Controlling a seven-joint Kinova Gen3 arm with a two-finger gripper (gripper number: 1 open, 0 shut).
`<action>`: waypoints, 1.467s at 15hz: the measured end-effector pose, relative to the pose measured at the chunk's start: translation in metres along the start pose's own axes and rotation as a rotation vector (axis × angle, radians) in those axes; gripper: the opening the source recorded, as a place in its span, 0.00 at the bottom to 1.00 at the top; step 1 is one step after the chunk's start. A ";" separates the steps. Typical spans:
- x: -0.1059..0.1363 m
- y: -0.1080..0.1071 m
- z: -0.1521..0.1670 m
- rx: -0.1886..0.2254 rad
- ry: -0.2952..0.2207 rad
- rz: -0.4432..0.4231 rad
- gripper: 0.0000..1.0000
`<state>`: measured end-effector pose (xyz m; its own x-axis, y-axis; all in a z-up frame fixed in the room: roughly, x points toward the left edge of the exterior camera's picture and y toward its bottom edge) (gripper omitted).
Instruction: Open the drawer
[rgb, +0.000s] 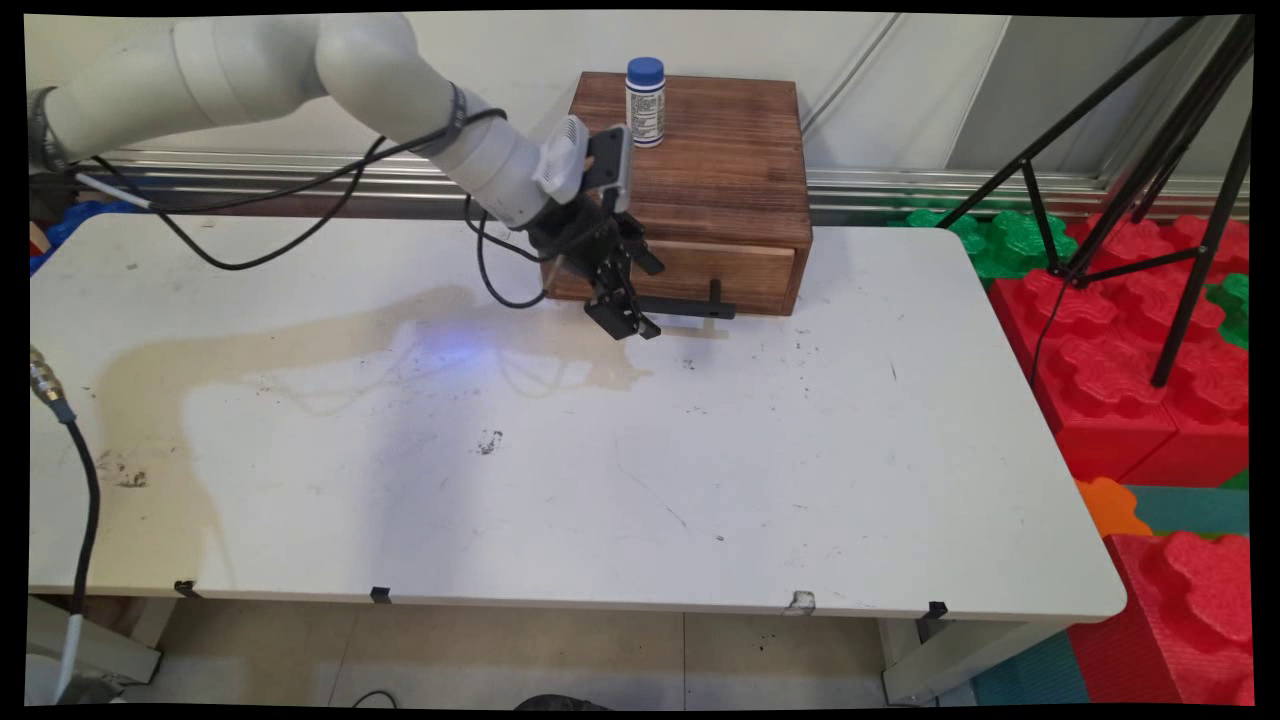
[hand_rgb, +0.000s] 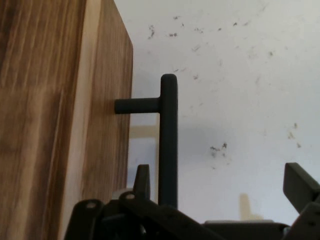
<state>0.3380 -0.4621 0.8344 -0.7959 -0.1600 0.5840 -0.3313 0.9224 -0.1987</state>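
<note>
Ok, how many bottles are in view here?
1. The bottle, white with a blue cap, stands upright on top of the wooden box, near its back left corner. The arm hides part of the box's left side.

The white arm reaches in from the upper left and slopes down to the right, black cables hanging in loops beneath it. At the wrist it bends downward, so the black claw points low — close above the desk. In the hand view the claw's fingers stand spread wide — one at the lower left, the other at the right edge.
</note>
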 end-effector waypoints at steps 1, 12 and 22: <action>0.000 -0.001 0.004 0.000 -0.007 0.011 1.00; -0.001 0.000 0.038 -0.012 -0.075 0.101 1.00; 0.003 0.014 0.044 -0.025 -0.085 0.118 1.00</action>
<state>0.3086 -0.4649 0.7981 -0.8689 -0.0778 0.4888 -0.2205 0.9450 -0.2417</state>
